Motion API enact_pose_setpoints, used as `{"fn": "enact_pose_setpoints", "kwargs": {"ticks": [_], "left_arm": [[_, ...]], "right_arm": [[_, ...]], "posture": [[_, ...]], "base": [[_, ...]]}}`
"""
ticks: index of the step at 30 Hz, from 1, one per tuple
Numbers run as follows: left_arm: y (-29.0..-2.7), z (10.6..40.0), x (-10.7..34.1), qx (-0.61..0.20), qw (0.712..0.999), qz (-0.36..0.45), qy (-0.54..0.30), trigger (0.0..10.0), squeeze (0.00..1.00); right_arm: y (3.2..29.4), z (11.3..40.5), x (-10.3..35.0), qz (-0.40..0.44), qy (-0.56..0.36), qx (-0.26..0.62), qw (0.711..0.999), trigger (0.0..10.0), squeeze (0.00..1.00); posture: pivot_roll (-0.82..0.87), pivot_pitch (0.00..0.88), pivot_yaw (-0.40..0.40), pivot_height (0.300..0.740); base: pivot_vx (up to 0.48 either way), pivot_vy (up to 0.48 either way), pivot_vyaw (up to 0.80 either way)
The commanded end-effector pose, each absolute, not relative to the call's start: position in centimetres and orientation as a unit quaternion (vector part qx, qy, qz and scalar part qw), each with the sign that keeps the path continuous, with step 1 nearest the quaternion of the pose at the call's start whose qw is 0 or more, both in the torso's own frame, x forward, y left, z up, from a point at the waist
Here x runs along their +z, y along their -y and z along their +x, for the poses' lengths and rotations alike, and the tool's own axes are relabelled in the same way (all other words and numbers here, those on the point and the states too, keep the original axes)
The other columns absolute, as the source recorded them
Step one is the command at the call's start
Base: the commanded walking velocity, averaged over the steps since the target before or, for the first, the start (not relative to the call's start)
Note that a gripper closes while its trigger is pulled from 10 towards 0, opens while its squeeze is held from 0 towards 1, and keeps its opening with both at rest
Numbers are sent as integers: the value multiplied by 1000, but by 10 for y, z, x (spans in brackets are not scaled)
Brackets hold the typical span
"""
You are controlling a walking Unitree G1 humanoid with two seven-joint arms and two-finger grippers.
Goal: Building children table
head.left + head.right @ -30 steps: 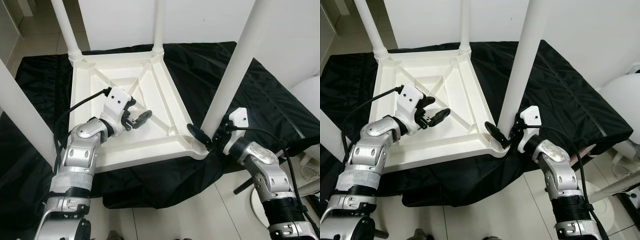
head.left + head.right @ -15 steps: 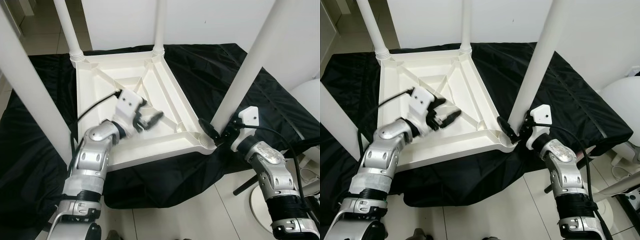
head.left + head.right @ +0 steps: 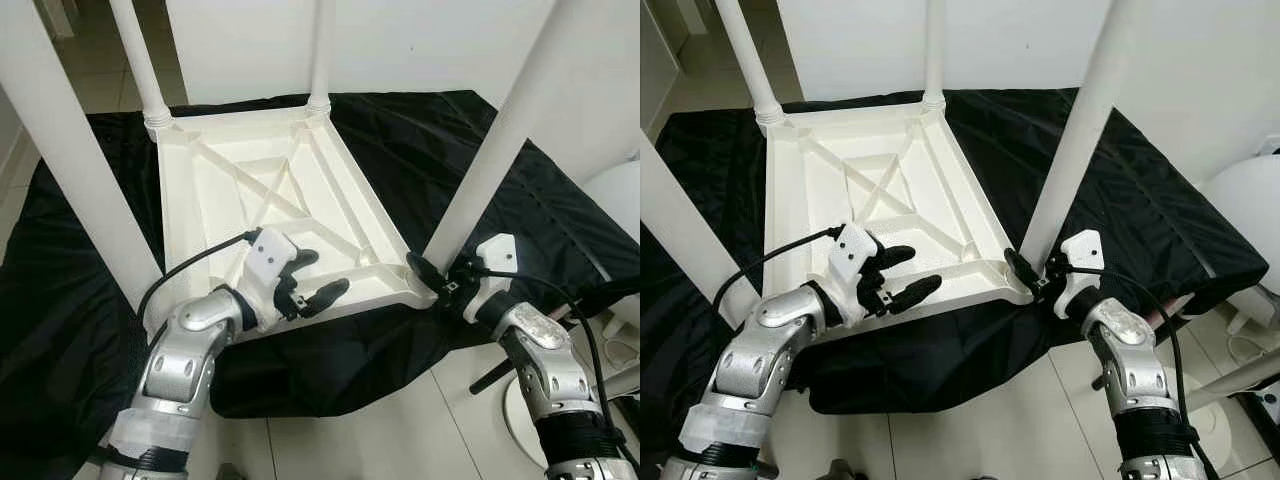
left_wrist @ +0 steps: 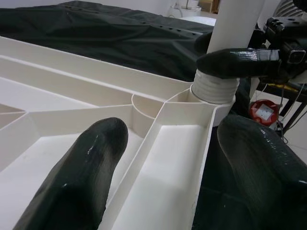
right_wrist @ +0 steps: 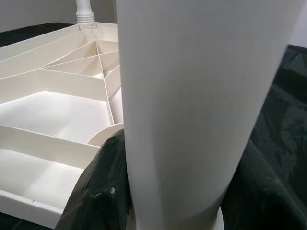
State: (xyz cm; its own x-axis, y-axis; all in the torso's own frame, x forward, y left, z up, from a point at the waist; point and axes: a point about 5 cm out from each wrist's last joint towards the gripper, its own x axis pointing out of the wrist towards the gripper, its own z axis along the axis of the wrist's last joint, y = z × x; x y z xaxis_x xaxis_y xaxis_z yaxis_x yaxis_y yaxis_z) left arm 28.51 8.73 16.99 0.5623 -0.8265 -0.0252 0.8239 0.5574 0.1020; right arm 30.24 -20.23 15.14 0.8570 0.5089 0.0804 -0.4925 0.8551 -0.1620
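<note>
Left arm has pulled back: a second ago its gripper hovered over the ribbed middle of the upturned table, and now it sits at the near edge, while the camera itself has shifted too.

From the head views, the white table top lies upside down on a black cloth, with all four legs standing up in its corners. The left gripper is spread wide over the near rim, holding nothing. The right gripper is closed around the base of the near right leg, right at its corner socket.

Left wrist view now: two fat black fingers straddle the rim channel, one inside the tray, one outside. Beyond them I can see the ribbed collar of that leg, with the other arm's finger pressed against it.

Right wrist view: the leg sits squarely between the fingers, clamped low by the socket.

What worries me? That leg is long and the grip is at the very bottom. If it isn't seated yet, any sideways push could tilt it and jam or cross the collar. And with the left gripper not clamping, I'd guess the top could slide on that slick cloth.

No brand, label or lettering that I can read anywhere.
</note>
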Motion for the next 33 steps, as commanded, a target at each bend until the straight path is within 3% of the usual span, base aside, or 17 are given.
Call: {"fn": "enact_pose_setpoints", "kwargs": {"ticks": [1, 4, 5, 6, 7, 9, 11, 14, 23, 28, 33], "left_arm": [[-80, 284, 170, -462, 885, 54, 16, 10000, 0], [-77, 284, 172, -448, 892, 50, 18, 10000, 0], [-73, 283, 171, -433, 900, 45, 20, 10000, 0], [-73, 283, 171, -433, 900, 45, 20, 10000, 0], [-70, 282, 170, -422, 905, 42, 18, 10000, 0], [-70, 282, 170, -422, 905, 42, 18, 10000, 0], [-65, 281, 167, -389, 920, 46, 12, 10000, 0], [-61, 277, 165, -390, 919, 55, 9, 10000, 0], [-67, 280, 164, -365, 929, 60, 25, 10000, 0], [-69, 281, 164, -354, 932, 63, 38, 10000, 0], [-70, 281, 168, -346, 935, 63, 52, 10000, 0]], "right_arm": [[206, 296, 145, -69, 53, 248, 965, 0, 0], [205, 294, 146, -68, 55, 244, 966, 0, 0], [203, 293, 146, -67, 56, 233, 968, 4941, 0], [203, 293, 146, -67, 56, 233, 968, 4941, 0], [202, 292, 146, -65, 57, 223, 971, 10000, 0], [202, 292, 146, -65, 57, 223, 971, 10000, 0], [198, 291, 147, -41, 60, 160, 984, 10000, 0], [195, 290, 148, 6, 61, 84, 995, 10000, 0], [172, 280, 137, 57, 43, -108, 992, 10000, 0], [155, 279, 132, 69, 29, -146, 986, 10000, 0], [143, 280, 139, 72, 37, -101, 992, 10000, 0]], "posture": [[-67, 51, -14, 740], [-70, 53, -18, 740], [-70, 57, -22, 740], [-70, 57, -22, 740], [-70, 57, -22, 740], [-70, 57, -22, 740], [-71, 66, -14, 740], [-71, 69, -18, 740], [-78, 89, -12, 740], [-72, 86, -11, 740], [-64, 83, -15, 740]], "base": [[0, 0, 0], [0, 0, 0], [0, 0, 0], [0, 0, 0], [0, 0, 0], [0, 0, 0], [0, 0, 0], [0, 0, 0], [0, 0, 0], [0, 0, 0], [0, 0, 0]]}}
